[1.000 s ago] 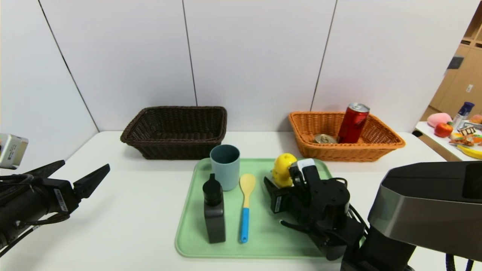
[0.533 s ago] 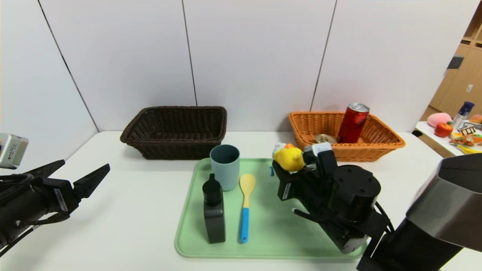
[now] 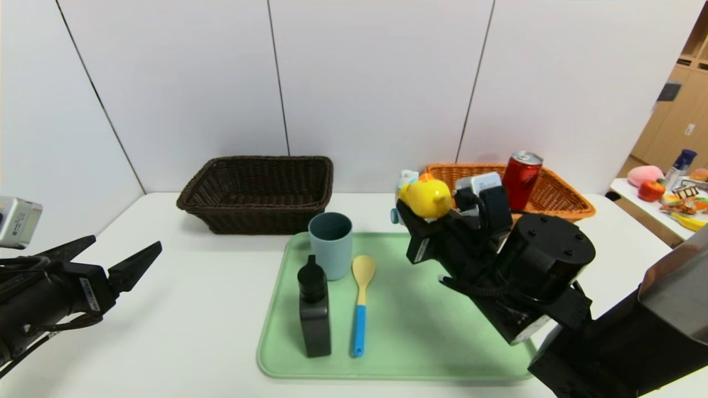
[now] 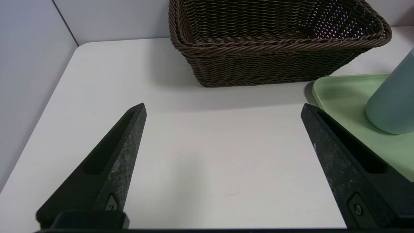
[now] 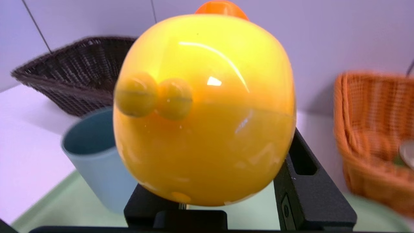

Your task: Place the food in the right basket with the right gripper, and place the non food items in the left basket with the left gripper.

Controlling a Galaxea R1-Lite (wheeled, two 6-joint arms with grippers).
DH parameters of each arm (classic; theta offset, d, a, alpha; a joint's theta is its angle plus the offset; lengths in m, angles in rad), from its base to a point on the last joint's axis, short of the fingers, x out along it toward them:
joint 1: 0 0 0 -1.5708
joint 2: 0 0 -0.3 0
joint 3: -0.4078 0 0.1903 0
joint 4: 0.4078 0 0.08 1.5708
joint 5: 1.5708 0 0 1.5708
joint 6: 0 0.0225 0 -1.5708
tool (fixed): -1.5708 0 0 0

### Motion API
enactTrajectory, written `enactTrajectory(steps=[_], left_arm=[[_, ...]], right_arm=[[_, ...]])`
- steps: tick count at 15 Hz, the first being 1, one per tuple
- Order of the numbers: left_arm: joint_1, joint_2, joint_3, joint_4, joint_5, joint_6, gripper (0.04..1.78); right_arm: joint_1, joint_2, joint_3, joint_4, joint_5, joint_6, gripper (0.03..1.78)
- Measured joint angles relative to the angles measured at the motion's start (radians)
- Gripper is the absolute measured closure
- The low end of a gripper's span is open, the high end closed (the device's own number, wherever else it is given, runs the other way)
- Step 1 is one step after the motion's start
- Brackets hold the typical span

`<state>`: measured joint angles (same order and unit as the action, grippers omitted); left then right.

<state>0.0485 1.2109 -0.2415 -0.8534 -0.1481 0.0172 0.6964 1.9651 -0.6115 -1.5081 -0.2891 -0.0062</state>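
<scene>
My right gripper (image 3: pixel 427 213) is shut on the yellow duck toy (image 3: pixel 428 197) and holds it in the air above the far side of the green tray (image 3: pixel 420 331), just in front of the orange right basket (image 3: pixel 553 213). The duck (image 5: pixel 203 110) fills the right wrist view between the black fingers (image 5: pixel 307 181). The red can (image 3: pixel 519 179) leans inside that basket; the tin is hidden behind the arm. On the tray stand the grey-blue cup (image 3: pixel 331 245) and the black bottle (image 3: pixel 314 309), and the blue-handled spoon (image 3: pixel 361 298) lies beside them. My left gripper (image 3: pixel 119 257) hovers open and empty at the table's left, short of the dark left basket (image 3: pixel 260 218).
A white wall runs right behind both baskets. A side table (image 3: pixel 636 190) with toy foods stands at the far right. In the left wrist view the dark basket (image 4: pixel 258 64) lies ahead of the open left gripper (image 4: pixel 223 110), with the cup (image 4: pixel 393 103) off to one side.
My right gripper closed on the duck, lifted it off the tray and raised it almost straight up. The left arm has not moved.
</scene>
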Motion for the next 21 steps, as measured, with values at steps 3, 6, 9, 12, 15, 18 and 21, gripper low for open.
enactTrajectory(steps=[3,6,9,12,15,18,21], left_arm=[[0.0,-0.001,0.001,-0.001,0.0,0.001,0.13],[0.0,-0.01,0.001,-0.001,0.0,0.0,0.13],[0.007,-0.013,0.001,-0.002,0.0,0.002,0.13],[0.01,-0.014,-0.001,-0.002,-0.001,0.006,0.13],[0.01,-0.014,-0.002,-0.001,-0.001,0.007,0.13],[0.01,-0.013,0.004,0.002,0.0,0.002,0.13],[0.01,-0.011,0.005,0.003,0.0,-0.001,0.13]], right_arm=[[0.001,-0.016,-0.168,0.147,0.022,-0.041,1.1],[0.01,-0.012,-0.418,0.353,0.066,-0.047,1.1],[0.027,0.03,-0.691,0.576,0.113,-0.047,1.1],[0.044,0.114,-0.964,0.812,0.131,-0.043,1.1],[0.06,0.223,-1.21,1.053,0.142,-0.04,1.1],[0.067,0.32,-1.328,1.272,0.199,-0.038,1.1],[0.068,0.396,-1.344,1.238,0.223,-0.015,1.1]])
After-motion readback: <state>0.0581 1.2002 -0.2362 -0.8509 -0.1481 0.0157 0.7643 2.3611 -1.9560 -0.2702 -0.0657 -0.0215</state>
